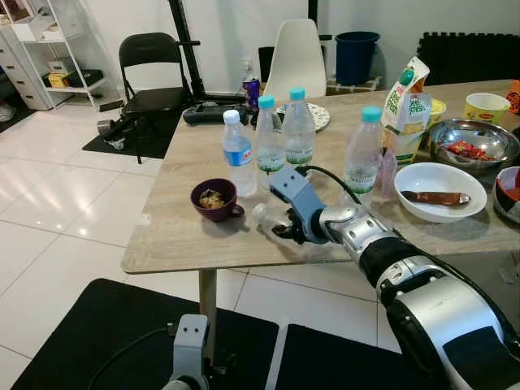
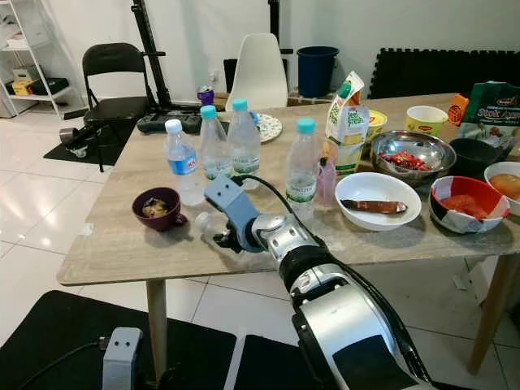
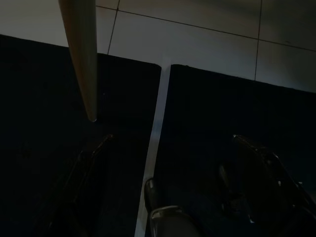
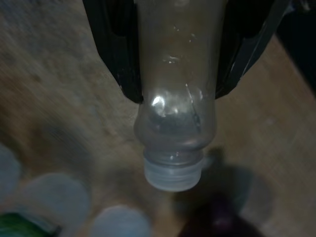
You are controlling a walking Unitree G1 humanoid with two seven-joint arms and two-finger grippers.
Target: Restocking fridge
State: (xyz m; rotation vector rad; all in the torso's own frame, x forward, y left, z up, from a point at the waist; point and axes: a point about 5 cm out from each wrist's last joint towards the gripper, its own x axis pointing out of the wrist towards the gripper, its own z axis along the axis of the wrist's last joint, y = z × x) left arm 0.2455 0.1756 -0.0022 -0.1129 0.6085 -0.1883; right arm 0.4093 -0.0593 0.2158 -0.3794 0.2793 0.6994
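Observation:
A clear plastic bottle (image 1: 264, 215) with a pale cap lies on its side on the wooden table (image 1: 175, 244), just right of a maroon cup (image 1: 214, 199). My right gripper (image 1: 282, 226) reaches in from the right and is shut on that bottle. In the right wrist view the black fingers (image 4: 112, 54) press both sides of the bottle (image 4: 175, 123), cap pointing away from the wrist. Several upright water bottles (image 1: 269, 146) with blue caps stand just behind. My left gripper (image 3: 173, 163) hangs low over a black floor mat, fingers spread apart.
A juice carton (image 1: 406, 106), a white bowl (image 1: 439, 191), a steel bowl (image 1: 475, 142) and other dishes crowd the table's right side. A black folding chair (image 1: 150, 73) and a white chair (image 1: 296, 57) stand beyond. The table leg (image 3: 81, 54) is beside my left arm.

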